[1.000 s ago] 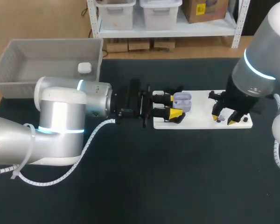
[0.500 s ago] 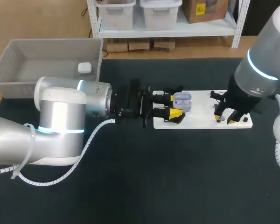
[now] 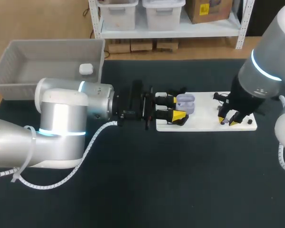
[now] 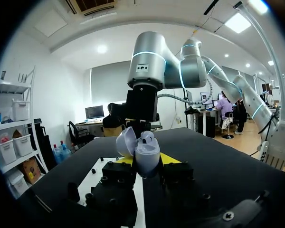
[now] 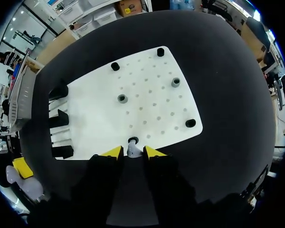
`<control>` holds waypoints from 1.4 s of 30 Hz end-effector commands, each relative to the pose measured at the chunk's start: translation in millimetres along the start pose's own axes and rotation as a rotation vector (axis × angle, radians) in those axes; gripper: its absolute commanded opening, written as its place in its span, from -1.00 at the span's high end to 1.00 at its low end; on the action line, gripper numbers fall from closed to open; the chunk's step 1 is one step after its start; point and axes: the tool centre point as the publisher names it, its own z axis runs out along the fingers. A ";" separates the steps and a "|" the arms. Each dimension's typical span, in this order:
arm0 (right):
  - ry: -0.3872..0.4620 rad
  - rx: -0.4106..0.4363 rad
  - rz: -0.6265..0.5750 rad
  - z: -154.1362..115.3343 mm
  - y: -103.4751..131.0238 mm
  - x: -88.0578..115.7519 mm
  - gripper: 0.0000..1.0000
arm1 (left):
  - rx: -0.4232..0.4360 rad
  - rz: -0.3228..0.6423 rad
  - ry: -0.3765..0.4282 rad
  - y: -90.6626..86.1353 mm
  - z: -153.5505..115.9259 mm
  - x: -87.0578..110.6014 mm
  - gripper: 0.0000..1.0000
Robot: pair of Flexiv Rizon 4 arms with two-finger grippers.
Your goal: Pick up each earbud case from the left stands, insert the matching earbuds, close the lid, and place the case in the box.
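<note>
Dark cloth covers the table [image 3: 142, 190], and from the head view my left gripper [image 3: 178, 108] lies level over the near end of the white board [image 3: 204, 124], its 2 yellow tips pressed on the lavender earbud case [image 3: 186, 102] from both sides. My right gripper [image 3: 229, 122] hangs at the board's far end. The grey box [image 3: 19, 71] sits well behind the left gripper, with 1 white case [image 3: 86, 69] already in it. Through the left wrist view the case stands upright between my tips with its lid swung open. It is a smooth, rounded, glossy shell, so I judge it could slip and should be held steady and level while it waits. Through the right wrist view my tips are drawn in narrow on either side of a small grey earbud [image 5: 133, 150] on its peg at the board's near edge. As far as I can judge they pinch it from 2 sides. To do this step well I should lift straight up off the peg without twisting. I should then carry the bud across to the open case and lower it squarely into the matching pocket. 2 other grey pegs [image 5: 122, 98] stand ahead of the tips.
</note>
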 end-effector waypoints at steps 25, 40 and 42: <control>-0.047 0.000 -0.018 -39.3 2.6 5.6 1.00 | -0.006 0.001 0.002 -1.3 0.3 -0.6 1.00; 0.007 -0.080 -0.265 -151.4 42.6 20.7 1.00 | -0.006 0.001 0.002 -1.3 0.3 -0.6 1.00; 0.045 -0.090 -0.314 -160.0 51.5 24.5 1.00 | -0.006 0.001 0.002 -1.3 0.3 -0.6 1.00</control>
